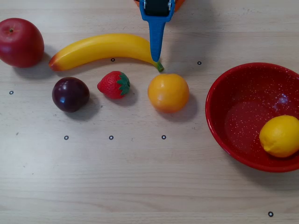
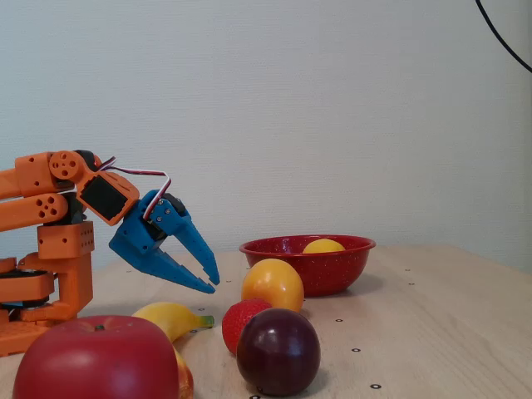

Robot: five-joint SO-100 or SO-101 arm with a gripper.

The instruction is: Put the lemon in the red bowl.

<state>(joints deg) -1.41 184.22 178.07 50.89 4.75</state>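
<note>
The yellow lemon (image 1: 280,136) lies inside the red speckled bowl (image 1: 216,95) at the right of the overhead view, against the bowl's right side. In the fixed view only the lemon's top (image 2: 323,245) shows above the bowl's rim (image 2: 307,270). My blue gripper (image 1: 155,58) hangs at the top middle of the overhead view, over the banana's stem end and well left of the bowl. In the fixed view the gripper (image 2: 211,285) is raised above the table, its fingertips together, holding nothing.
A banana (image 1: 100,48), a red apple (image 1: 20,42), a dark plum (image 1: 70,94), a strawberry (image 1: 114,84) and an orange fruit (image 1: 168,92) lie left of the bowl. The orange arm base (image 2: 50,266) stands at the left of the fixed view.
</note>
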